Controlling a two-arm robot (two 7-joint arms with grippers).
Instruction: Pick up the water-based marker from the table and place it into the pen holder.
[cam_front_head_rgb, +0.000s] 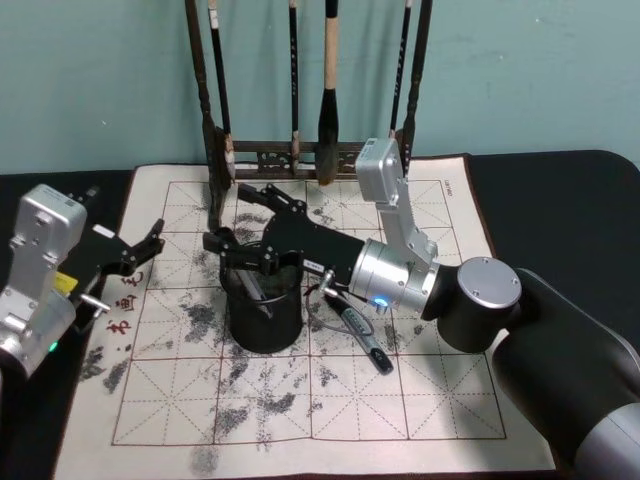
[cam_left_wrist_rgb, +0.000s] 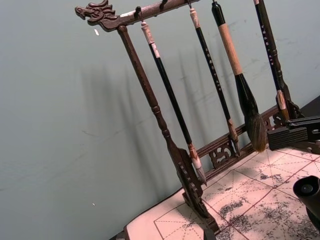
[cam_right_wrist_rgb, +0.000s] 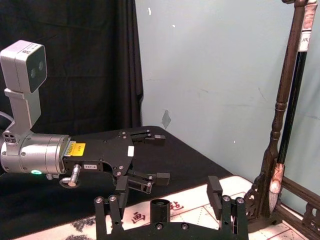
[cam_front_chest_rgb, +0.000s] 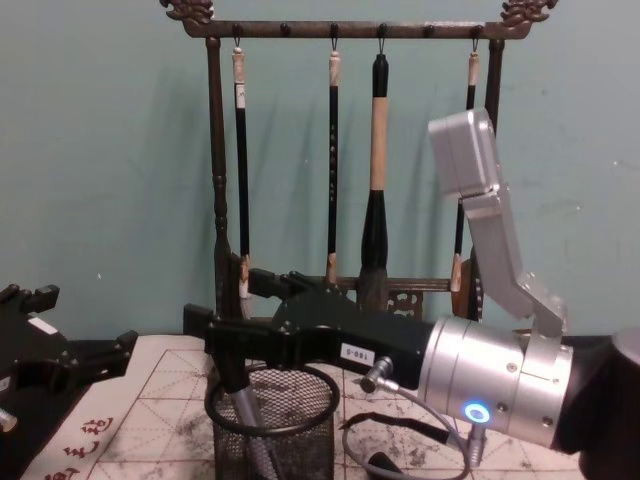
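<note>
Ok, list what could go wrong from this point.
1. The right gripper hangs open low over the mesh pen holder, a finger beside the grey marker leaning inside; pulling out sideways could catch the rim and tip it.
2. The brush rack stands just behind; a careless lift may strike its hanging brushes.
The left gripper idles open at the calligraphy mat's left edge.

Black right end effector (cam_front_head_rgb: 226, 215), silver wrist cylinder (cam_front_head_rgb: 392, 270), blue status light (cam_front_head_rgb: 381, 300)
</note>
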